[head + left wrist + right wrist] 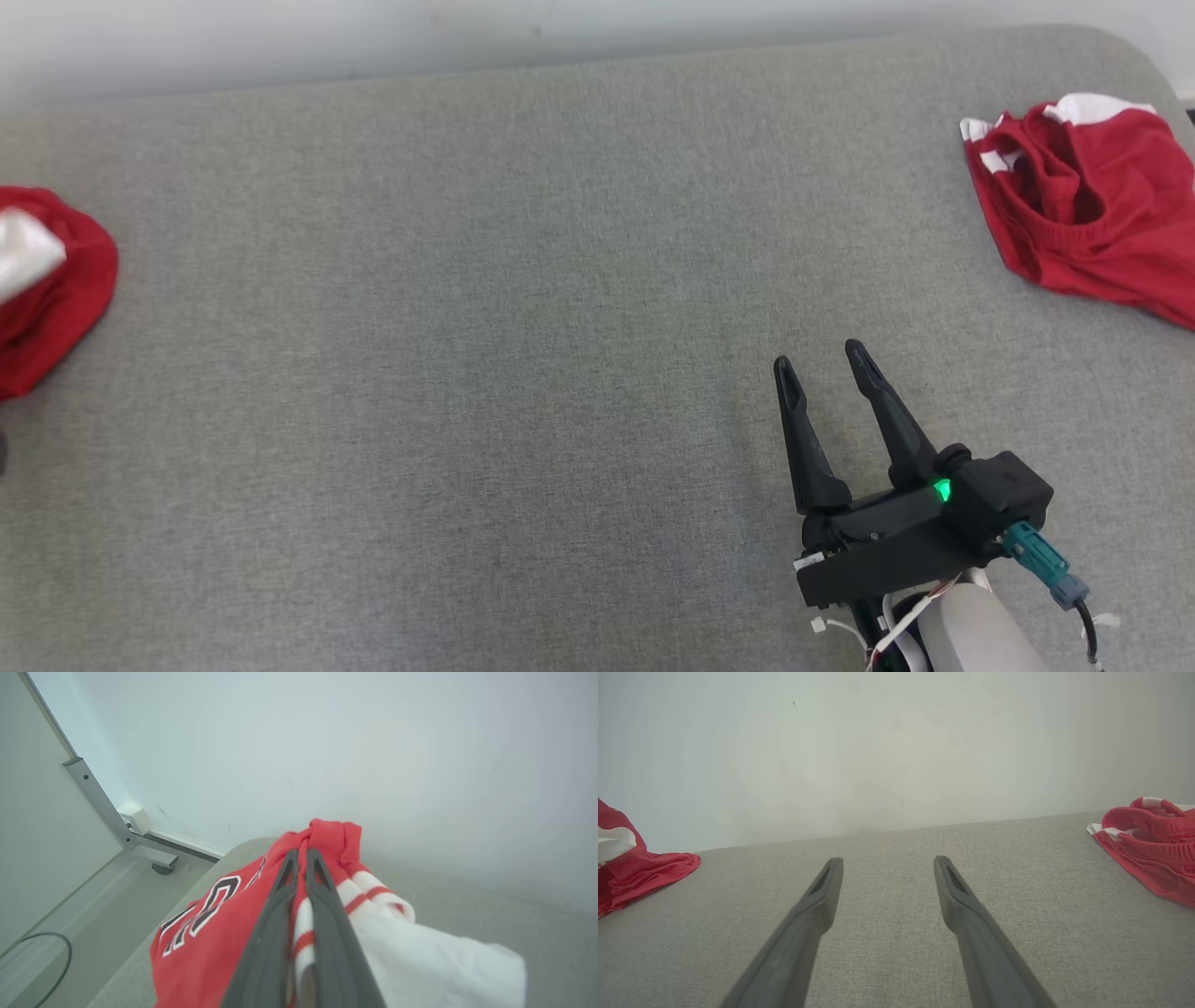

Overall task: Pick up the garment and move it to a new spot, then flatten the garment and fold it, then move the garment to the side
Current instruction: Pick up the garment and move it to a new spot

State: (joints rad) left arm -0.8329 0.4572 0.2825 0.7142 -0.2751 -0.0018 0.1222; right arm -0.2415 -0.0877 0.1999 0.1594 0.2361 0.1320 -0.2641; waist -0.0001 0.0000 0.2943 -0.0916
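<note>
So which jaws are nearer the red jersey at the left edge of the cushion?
Left. The left jaws are shut on that jersey; the right jaws stand open over the grey cushion, well off to the jersey's right, clear of it.

garment (56, 280) far left | other garment (1092, 215) far right | right claw (819, 356) between, nearer

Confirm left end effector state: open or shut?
Shut. Left wrist view: the left end effector is pinched closed on a fold of the crumpled red-and-white jersey, with almost no gap showing.
</note>
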